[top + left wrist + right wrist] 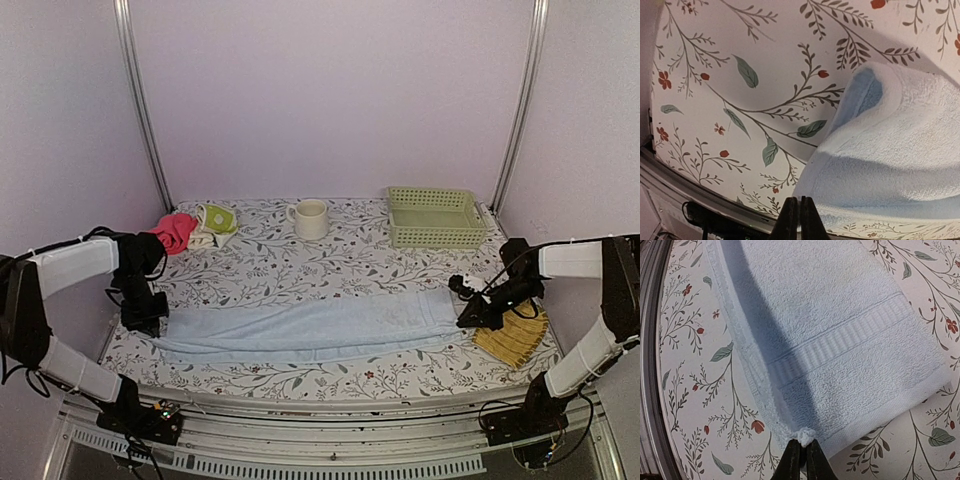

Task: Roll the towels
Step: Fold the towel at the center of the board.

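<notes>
- The pale blue towel [310, 325] lies with its near long edge raised off the table, a long band across the near half of the table [300, 265] from 9 o'clock to 3 o'clock.
- The right gripper [802, 442] is clamped on the towel's corner at the 3 o'clock end, with a small bunch of cloth between its tips.
- The left gripper [799, 220] is at the 9 o'clock end, fingers pressed together beside the towel's raised fold; whether they catch any cloth cannot be told.
- The patterned towel [215, 220] lies bunched at 11 o'clock, touching a pink cloth [175, 232].
- A cream mug [310, 218] stands at 12 o'clock, a green basket [435, 217] at 1 o'clock, and a yellow woven tray [512, 337] at 4 o'clock under the right arm.
</notes>
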